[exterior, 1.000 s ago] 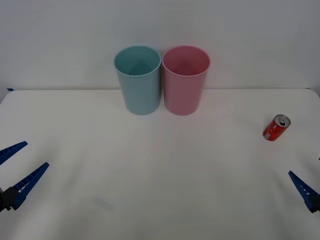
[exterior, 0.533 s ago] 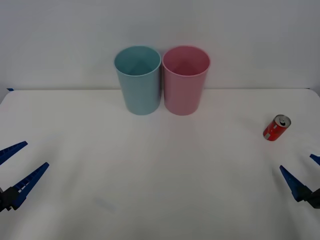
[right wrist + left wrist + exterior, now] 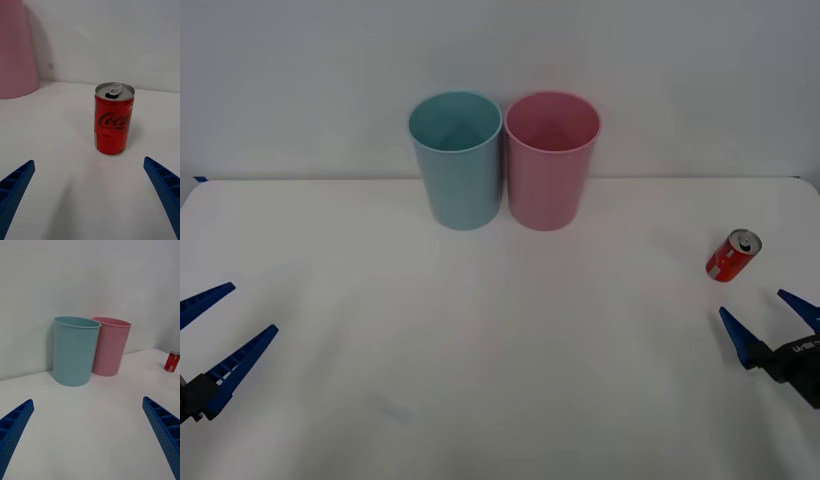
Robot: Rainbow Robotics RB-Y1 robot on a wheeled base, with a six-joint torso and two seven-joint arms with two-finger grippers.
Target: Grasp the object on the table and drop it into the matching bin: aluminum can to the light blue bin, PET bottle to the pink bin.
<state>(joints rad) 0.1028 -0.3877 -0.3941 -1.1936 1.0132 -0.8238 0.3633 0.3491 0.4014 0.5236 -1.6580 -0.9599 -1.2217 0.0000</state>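
Bins [image 3: 455, 160]: two; aluminum can [image 3: 733, 256]: one.

This looks like a bare robotics test room: a plain white desk [image 3: 480, 350] against a blank white wall [image 3: 500, 60], with just two plastic bins and one drink can set out.

Small red aluminum can [image 3: 733, 256], silver top, standing upright far right on white table [image 3: 500, 350]; light blue bin [image 3: 456, 160] beside pink bin [image 3: 551, 160] at back.
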